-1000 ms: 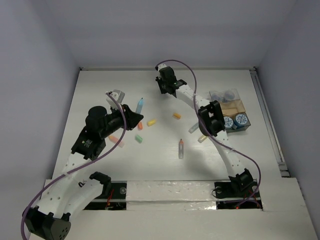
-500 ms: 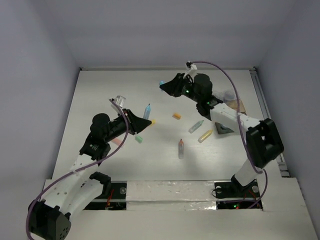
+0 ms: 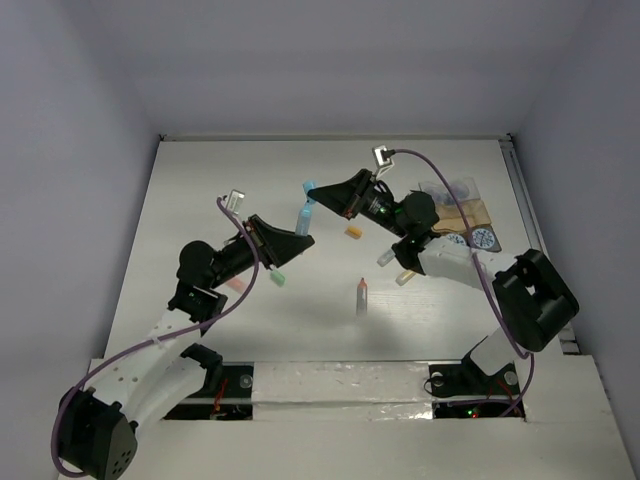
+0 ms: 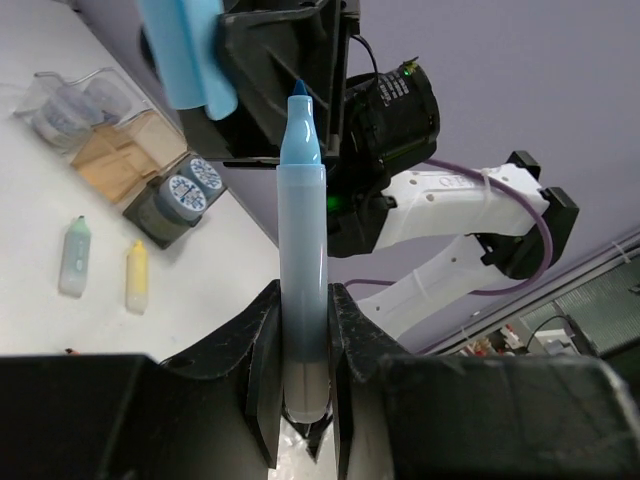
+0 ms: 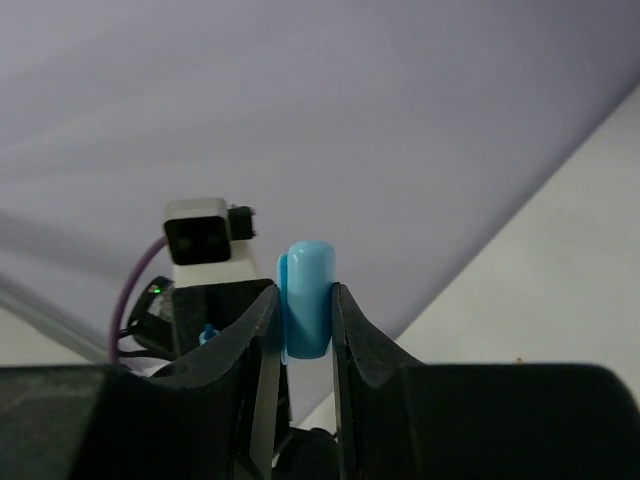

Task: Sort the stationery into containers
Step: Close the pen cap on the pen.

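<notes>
Converging midair: left gripper (image 4: 303,300) clamping blue pen (image 4: 302,225), right gripper (image 5: 303,295) pinching cap (image 5: 308,262), nearer than before.

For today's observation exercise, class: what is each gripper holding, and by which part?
The left gripper clamps the uncapped light blue pen near its back end. The right gripper pinches the blue cap across its sides.

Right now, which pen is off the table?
The light blue pen, clamped in the left gripper; the yellow pen, grey-green pen and orange-red pen lie on the table.
</notes>
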Robot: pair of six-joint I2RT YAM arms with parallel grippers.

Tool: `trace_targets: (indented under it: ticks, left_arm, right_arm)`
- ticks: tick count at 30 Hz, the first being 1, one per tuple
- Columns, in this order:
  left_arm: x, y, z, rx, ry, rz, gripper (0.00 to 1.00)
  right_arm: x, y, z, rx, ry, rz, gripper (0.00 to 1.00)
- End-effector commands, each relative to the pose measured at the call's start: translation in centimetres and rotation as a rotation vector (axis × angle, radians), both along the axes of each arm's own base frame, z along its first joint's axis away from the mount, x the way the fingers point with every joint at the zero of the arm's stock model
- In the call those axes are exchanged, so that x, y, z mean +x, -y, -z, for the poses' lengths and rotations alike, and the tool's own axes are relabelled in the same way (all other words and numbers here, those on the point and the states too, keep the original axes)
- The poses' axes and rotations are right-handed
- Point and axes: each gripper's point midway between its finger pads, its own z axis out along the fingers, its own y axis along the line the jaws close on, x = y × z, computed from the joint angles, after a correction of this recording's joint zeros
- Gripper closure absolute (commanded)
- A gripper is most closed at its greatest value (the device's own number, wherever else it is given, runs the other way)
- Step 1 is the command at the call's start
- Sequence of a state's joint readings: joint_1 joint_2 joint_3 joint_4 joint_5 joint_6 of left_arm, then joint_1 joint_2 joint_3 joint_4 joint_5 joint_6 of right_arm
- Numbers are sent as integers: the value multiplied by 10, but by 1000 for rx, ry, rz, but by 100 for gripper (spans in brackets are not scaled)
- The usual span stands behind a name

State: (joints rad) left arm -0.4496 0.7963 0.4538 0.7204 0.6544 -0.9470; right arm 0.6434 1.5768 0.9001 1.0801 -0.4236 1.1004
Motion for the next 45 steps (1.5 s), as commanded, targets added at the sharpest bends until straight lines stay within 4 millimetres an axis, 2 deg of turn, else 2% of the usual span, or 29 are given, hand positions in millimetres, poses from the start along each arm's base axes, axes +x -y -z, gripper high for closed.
trace_targets:
  ticks: [1, 6, 17, 45]
  left_arm:
    - [-13, 0, -28, -88, 82, 44, 100]
    - [-12, -1, -25, -95, 74, 32, 100]
    - [-12, 4, -20, -78, 65, 53, 100]
    - [-21, 9, -14, -33, 75, 110, 100]
  right_arm:
    - [-28, 14, -56, 167, 122, -24, 91]
    - [-36, 14, -61, 199, 136, -29, 91]
    - [-40, 11, -73, 213, 167, -44, 90]
    - [-41, 0, -75, 168, 189, -89, 85]
